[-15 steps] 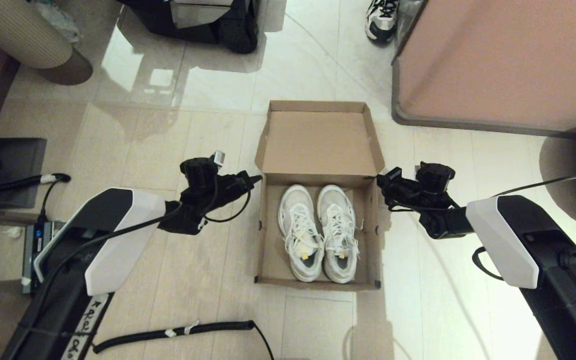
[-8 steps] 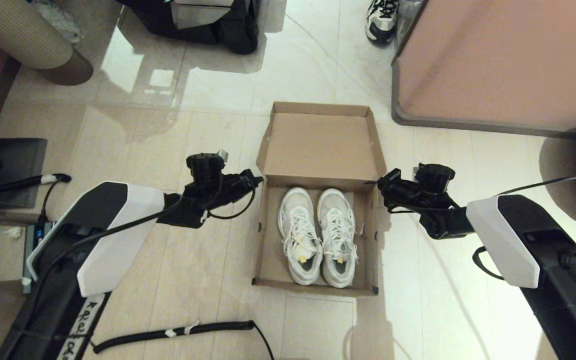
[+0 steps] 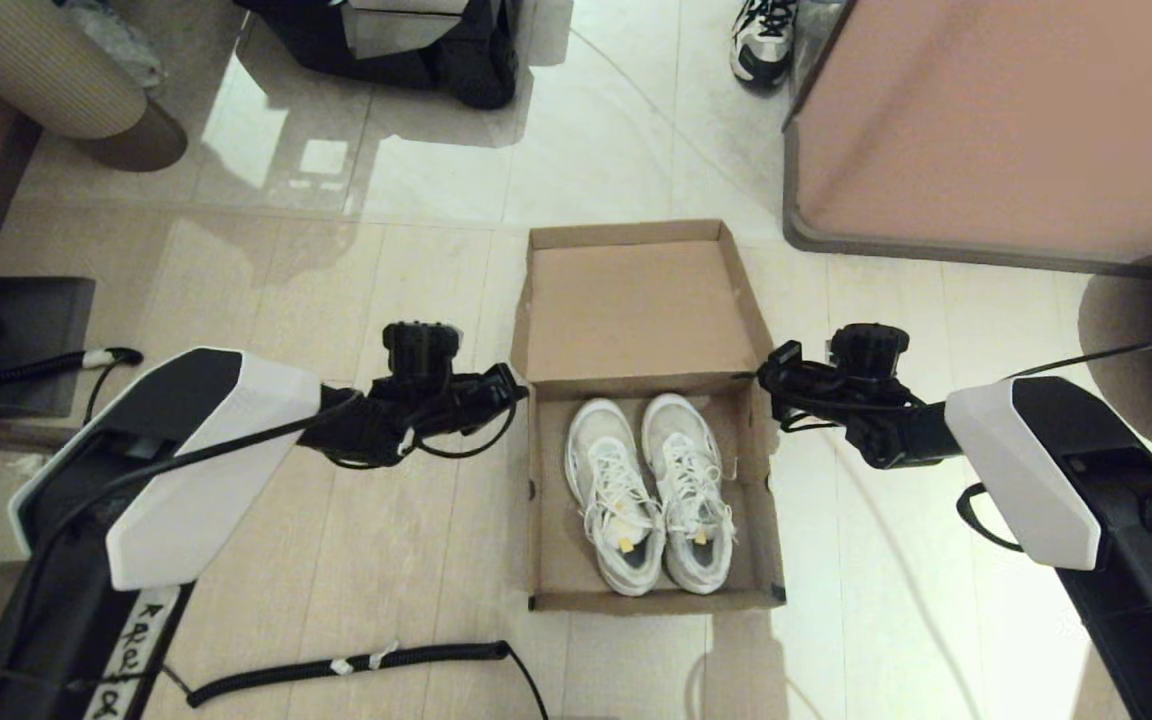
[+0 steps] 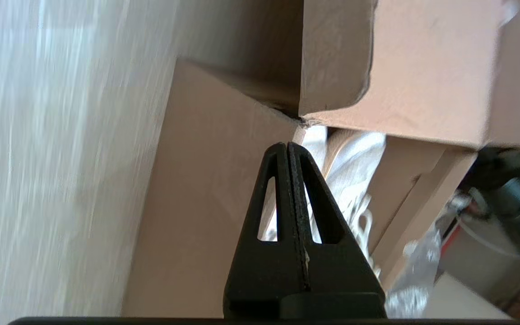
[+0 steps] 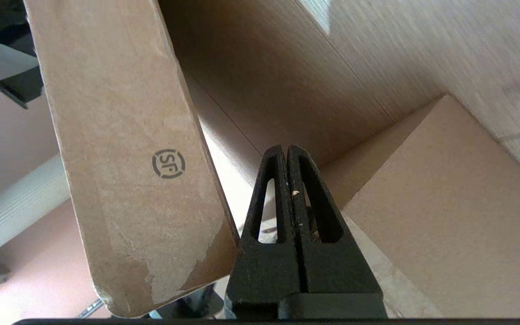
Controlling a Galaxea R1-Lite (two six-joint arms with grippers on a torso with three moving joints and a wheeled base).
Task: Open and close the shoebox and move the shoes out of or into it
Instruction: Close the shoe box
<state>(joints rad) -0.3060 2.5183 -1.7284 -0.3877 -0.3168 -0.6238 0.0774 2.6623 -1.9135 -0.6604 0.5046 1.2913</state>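
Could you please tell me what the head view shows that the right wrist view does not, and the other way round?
Only the head view shows the shoes lying in the shoebox, the left pincer beside it, and a black-laced sneaker farther off. Only the right wrist view shows a round stamp on the lid flap. Both show the shut right pincer and the raised lid.

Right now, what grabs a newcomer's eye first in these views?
The open shoebox on the floor at centre, its lid tipped up at the far side, with the white mesh sneakers side by side inside. The left gripper and right gripper, both shut, flank the lid's two hinge corners. A white-and-black sneaker sits alone at the far edge.
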